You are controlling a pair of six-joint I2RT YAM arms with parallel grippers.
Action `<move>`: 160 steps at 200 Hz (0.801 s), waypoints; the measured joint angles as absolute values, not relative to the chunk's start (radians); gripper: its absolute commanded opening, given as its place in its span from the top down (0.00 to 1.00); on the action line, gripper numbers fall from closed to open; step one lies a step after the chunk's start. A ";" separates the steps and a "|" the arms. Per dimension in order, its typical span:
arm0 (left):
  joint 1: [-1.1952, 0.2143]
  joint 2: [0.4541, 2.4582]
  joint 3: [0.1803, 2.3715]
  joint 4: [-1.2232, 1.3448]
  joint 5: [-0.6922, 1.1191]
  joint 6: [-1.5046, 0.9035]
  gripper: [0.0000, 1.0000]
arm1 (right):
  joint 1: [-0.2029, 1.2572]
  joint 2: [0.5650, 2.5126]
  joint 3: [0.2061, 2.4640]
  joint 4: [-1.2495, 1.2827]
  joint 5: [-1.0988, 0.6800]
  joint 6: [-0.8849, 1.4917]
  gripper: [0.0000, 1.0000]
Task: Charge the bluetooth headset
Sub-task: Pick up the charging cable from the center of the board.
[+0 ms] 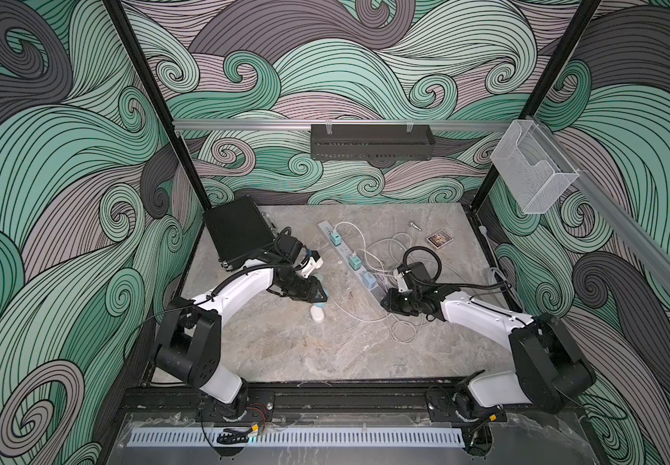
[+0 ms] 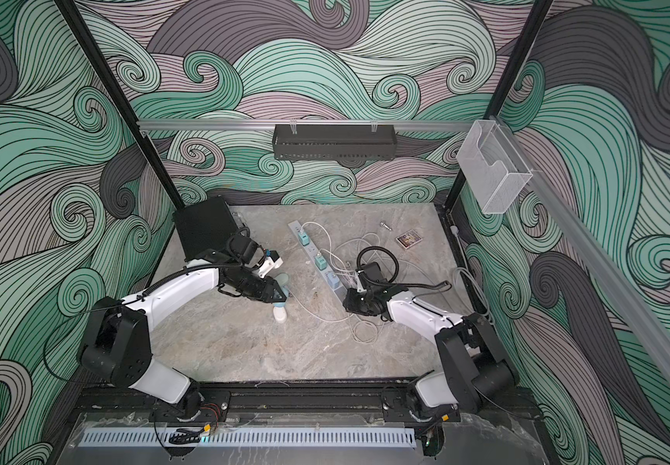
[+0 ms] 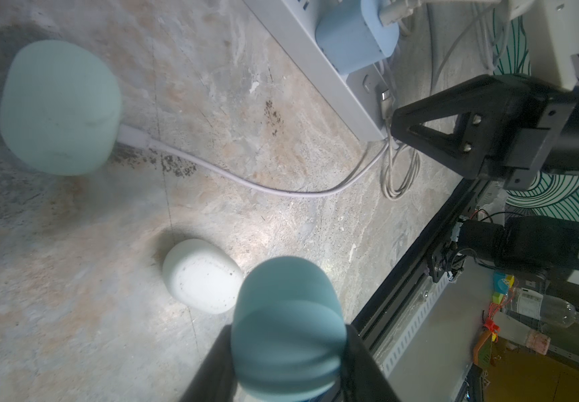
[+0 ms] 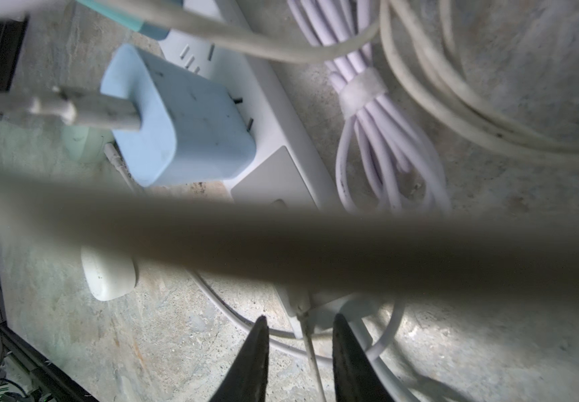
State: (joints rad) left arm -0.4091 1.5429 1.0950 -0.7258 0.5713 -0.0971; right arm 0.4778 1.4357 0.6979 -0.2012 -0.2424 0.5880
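Observation:
Three small headset cases show in the left wrist view. A pale green case lies on the table with a white cable plugged into it. A white case lies nearer, unplugged. My left gripper is shut on a teal case, held just above the white case. The cable runs to the near end of the white power strip. There my right gripper stands open, its fingertips either side of a thin cable without pinching it.
Blue chargers sit in the strip. A bundled lilac cable and loose white cable loops lie to its right. A black mesh box stands back left. A small card and a metal bolt lie at the back.

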 measured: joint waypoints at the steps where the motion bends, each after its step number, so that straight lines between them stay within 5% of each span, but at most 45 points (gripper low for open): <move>1: -0.409 1.543 1.095 -0.726 0.571 -0.097 0.84 | 0.478 1.436 0.698 -0.200 -0.243 0.588 0.68; 160: -0.409 1.543 1.095 -0.726 0.571 -0.096 0.85 | 0.483 1.457 0.699 -0.157 -0.195 0.582 0.75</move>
State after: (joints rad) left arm -0.4091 1.5429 1.0950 -0.7258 0.5713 -0.0963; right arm 0.4828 1.4570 0.6994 -0.1566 -0.1947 0.5819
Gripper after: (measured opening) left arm 0.407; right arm 0.252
